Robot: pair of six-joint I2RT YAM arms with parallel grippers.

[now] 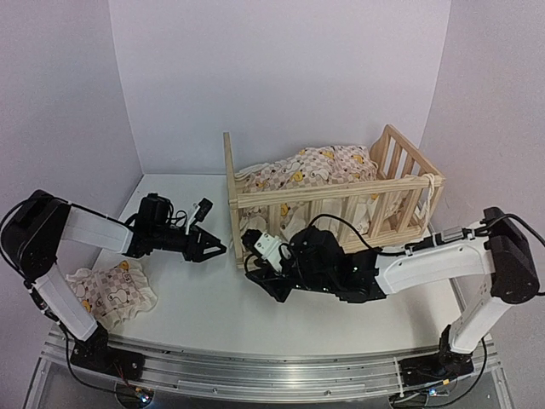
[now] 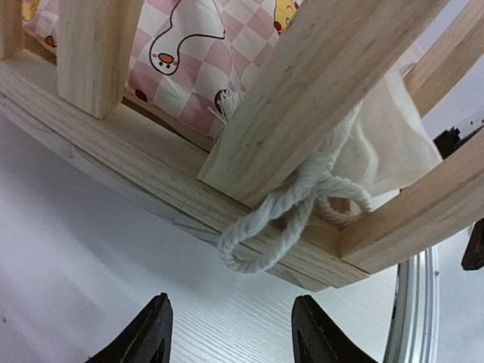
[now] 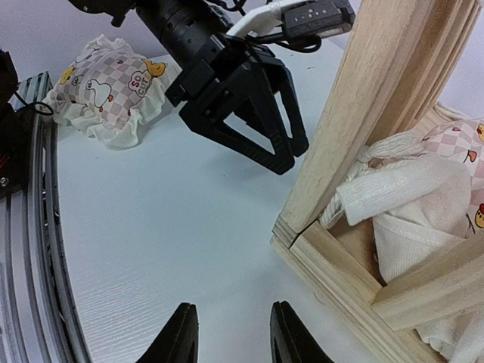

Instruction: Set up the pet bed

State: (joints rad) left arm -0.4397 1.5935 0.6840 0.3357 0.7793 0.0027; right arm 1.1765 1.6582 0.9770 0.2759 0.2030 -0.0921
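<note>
I have the pet bed (image 1: 341, 191) toward the back of the bench, its length running left to right, with the cushion (image 1: 319, 166) inside and a tie string (image 2: 291, 208) looped at the near-left corner post. My left tool (image 2: 231, 333) faces that post from the bench's left side, spread wide and empty, the loop just ahead of its tips. My right tool (image 3: 227, 333), also spread and empty, sits beside the same corner, so I judge the left better lined up.
</note>
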